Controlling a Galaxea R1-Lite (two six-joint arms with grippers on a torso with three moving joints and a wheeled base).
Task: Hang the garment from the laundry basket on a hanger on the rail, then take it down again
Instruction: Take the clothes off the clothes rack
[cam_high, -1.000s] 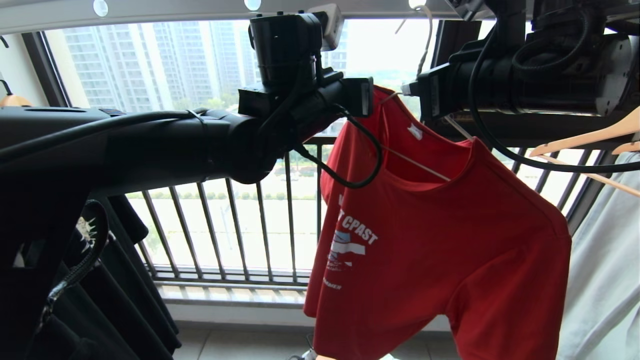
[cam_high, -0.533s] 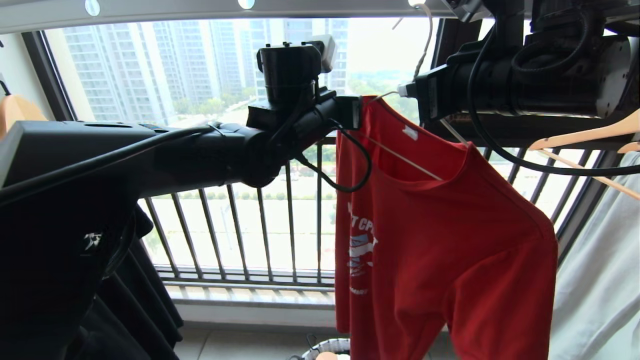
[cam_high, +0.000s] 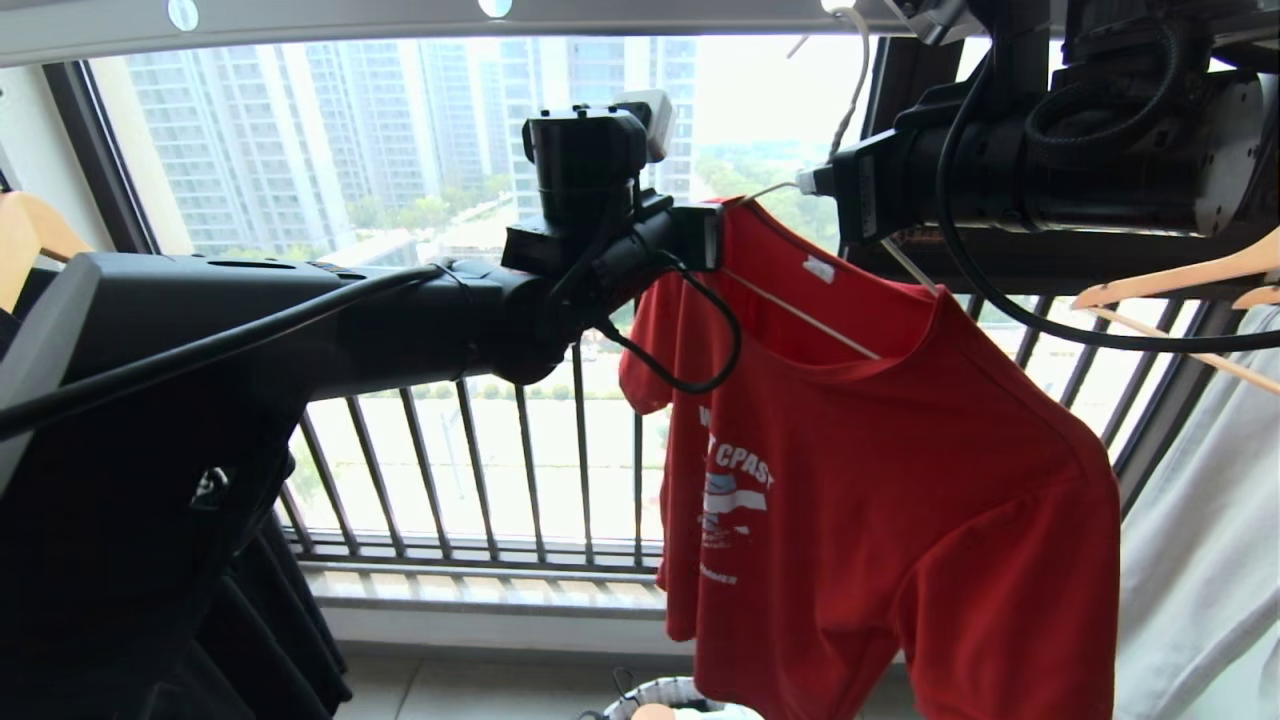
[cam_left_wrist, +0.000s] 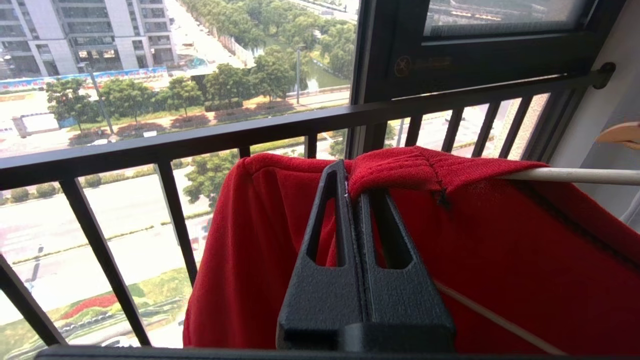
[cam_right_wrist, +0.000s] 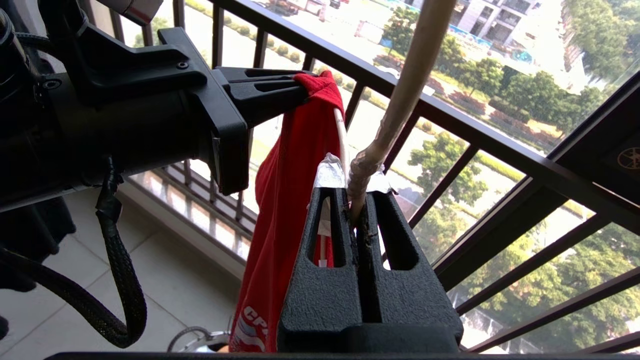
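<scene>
Red cloth, the garment (cam_high: 900, 480), hangs on your hanger (cam_high: 800, 315) under the rail (cam_high: 400, 15), its hem above the laundry basket (cam_high: 665, 695). Your left gripper (cam_left_wrist: 350, 182) is pinched tight on its shoulder edge; your right gripper (cam_right_wrist: 356, 192) is clamped on the hanger's neck. Open window railing (cam_high: 480, 470) lies left; wooden hangers (cam_high: 1170, 275) crowd the right.

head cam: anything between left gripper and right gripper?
Head view: only the red T-shirt's collar on the hanger spans from left gripper to right gripper.
</scene>
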